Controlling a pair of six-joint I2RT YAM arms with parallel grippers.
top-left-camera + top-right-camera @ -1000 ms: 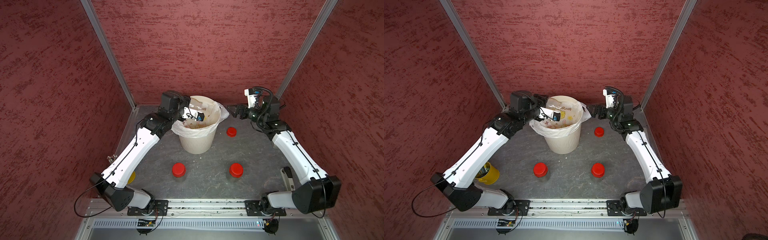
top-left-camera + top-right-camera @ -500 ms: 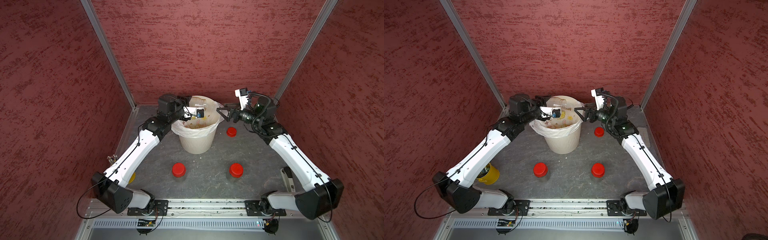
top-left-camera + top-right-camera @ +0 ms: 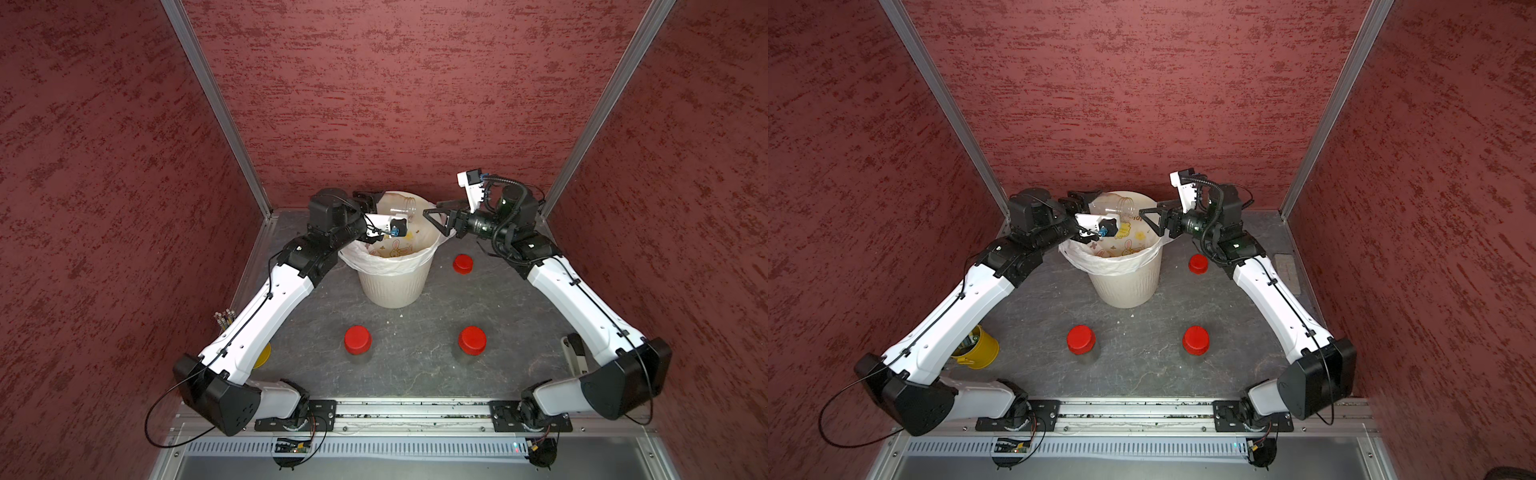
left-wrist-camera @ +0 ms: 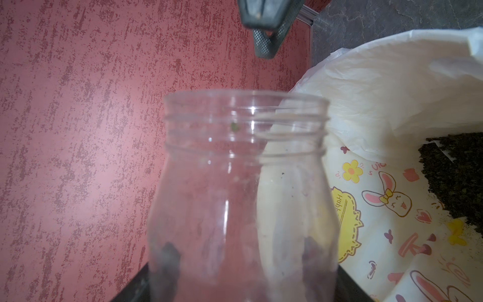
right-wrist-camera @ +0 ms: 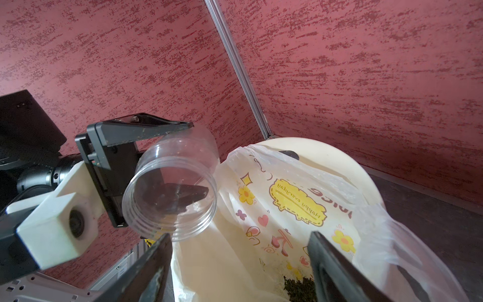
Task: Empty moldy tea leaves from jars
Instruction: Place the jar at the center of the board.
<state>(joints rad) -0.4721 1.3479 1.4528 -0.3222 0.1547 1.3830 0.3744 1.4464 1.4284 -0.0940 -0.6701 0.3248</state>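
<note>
In both top views the left gripper [image 3: 388, 211] is clamped round the open jar [image 3: 406, 208], which lies on its side with its mouth toward the right gripper [image 3: 436, 211]; the jar hangs over the cream bin [image 3: 392, 286], between both hands; the left arm reaches forward with a level wrist, and the right arm mirrors it, jaws apart and empty, tips just short of the jar's mouth; a capped jar [image 3: 357, 338] and a second capped jar [image 3: 472, 340] stand well behind the hands; a loose red lid [image 3: 462, 264] lies below the right wrist.

In the left wrist view the jar looks empty apart from a few specks; dark tea leaves [image 4: 457, 180] lie in the printed bag [image 4: 392, 91] beneath.

In the right wrist view the left gripper's fingers [image 5: 146, 129] pinch the jar's body from opposite sides; its threaded mouth sits just ahead of the spread right jaws.

It is probably light, thin clear plastic, stiff but smooth and liable to slip; the plain body below the threads looks the best place to grip.
</note>
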